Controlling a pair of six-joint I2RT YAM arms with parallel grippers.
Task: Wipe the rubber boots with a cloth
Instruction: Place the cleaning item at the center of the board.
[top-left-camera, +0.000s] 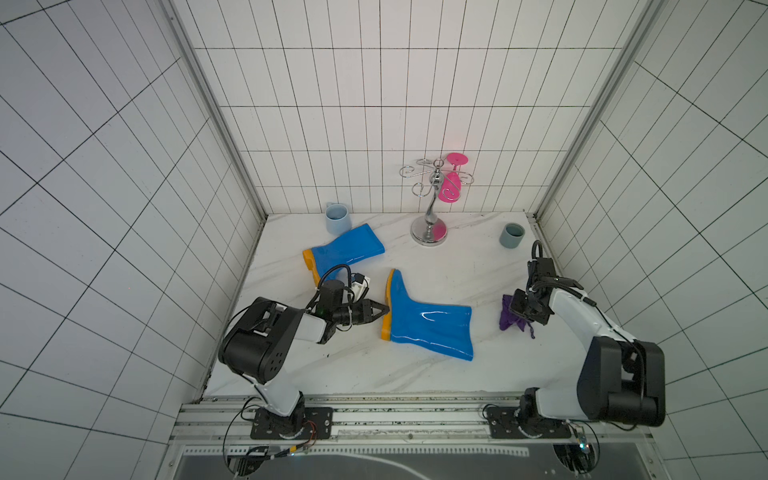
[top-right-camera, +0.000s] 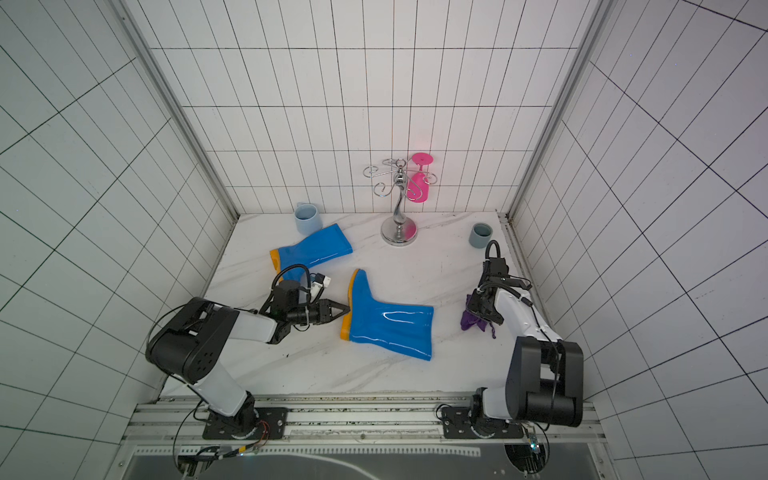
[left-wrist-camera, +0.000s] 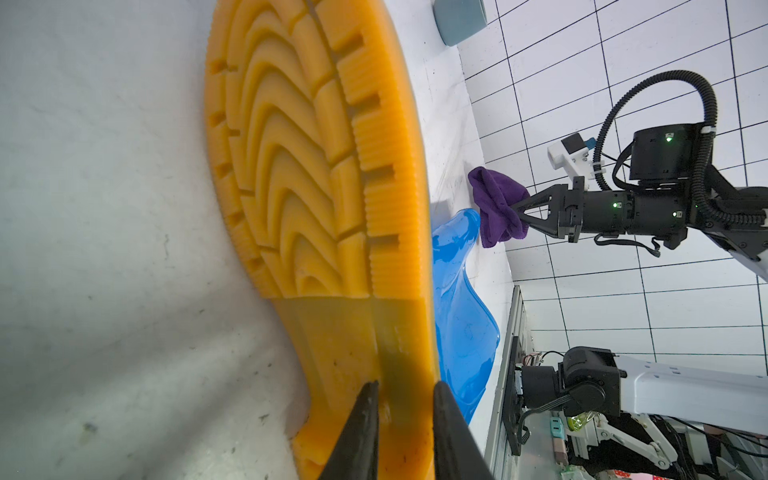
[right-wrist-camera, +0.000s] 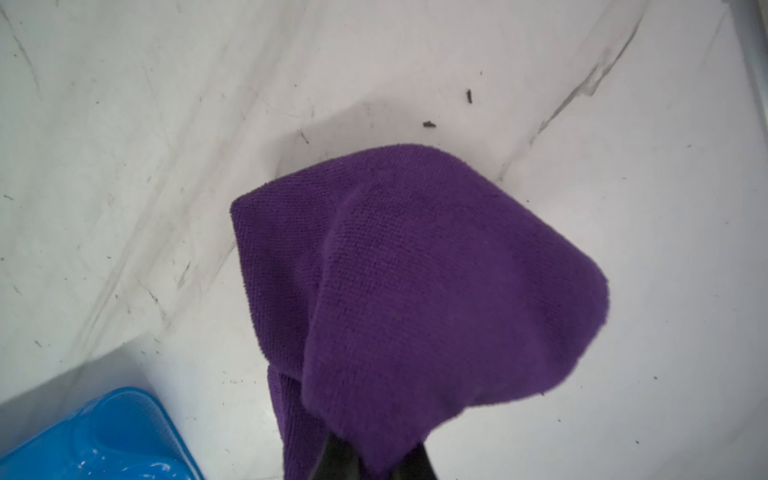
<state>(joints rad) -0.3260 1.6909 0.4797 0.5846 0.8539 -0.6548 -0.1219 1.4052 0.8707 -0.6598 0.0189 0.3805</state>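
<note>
Two blue rubber boots with orange soles lie on their sides on the marble top. The far boot (top-left-camera: 347, 249) (top-right-camera: 313, 253) is at the back left. The near boot (top-left-camera: 428, 324) (top-right-camera: 390, 328) is in the middle, its treaded sole (left-wrist-camera: 316, 166) facing my left gripper (top-left-camera: 386, 309) (top-right-camera: 347, 309) (left-wrist-camera: 405, 388). That gripper's jaws are narrowly closed on the heel part of this sole. To the right of the boot's shaft, my right gripper (top-left-camera: 521, 316) (left-wrist-camera: 519, 210) (right-wrist-camera: 374, 461) is shut on the purple cloth (top-left-camera: 510, 318) (top-right-camera: 471, 320) (left-wrist-camera: 496, 208) (right-wrist-camera: 415, 291), which hangs bunched just above the table.
A light blue mug (top-left-camera: 337, 218) stands at the back left beside the far boot. A chrome rack (top-left-camera: 430, 208) holding a pink glass (top-left-camera: 451, 187) is at the back centre, and a grey-blue cup (top-left-camera: 512, 235) at the back right. Tiled walls close three sides.
</note>
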